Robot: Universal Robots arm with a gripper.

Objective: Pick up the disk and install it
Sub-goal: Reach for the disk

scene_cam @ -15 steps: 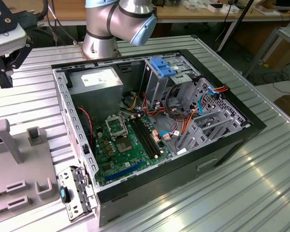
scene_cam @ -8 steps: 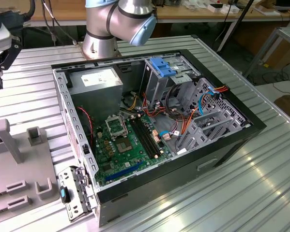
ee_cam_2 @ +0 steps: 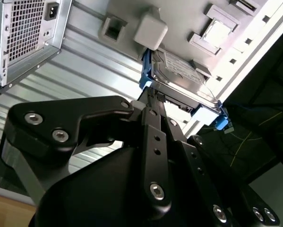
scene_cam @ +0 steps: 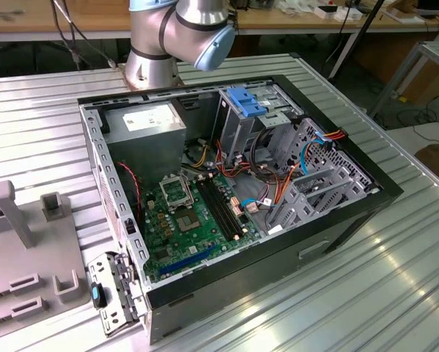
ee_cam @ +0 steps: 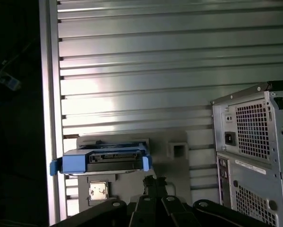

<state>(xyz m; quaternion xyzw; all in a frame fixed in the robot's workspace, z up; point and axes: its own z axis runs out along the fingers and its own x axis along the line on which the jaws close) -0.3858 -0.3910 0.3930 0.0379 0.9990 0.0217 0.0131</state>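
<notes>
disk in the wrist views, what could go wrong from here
1. The disk sits in a grey holder right at the edge of the table, with the gripper lined up near one end; a bump could push it off.
2. The open computer case is crowded with loose cables near the drive bays; they might snag the disk going in.
</notes>
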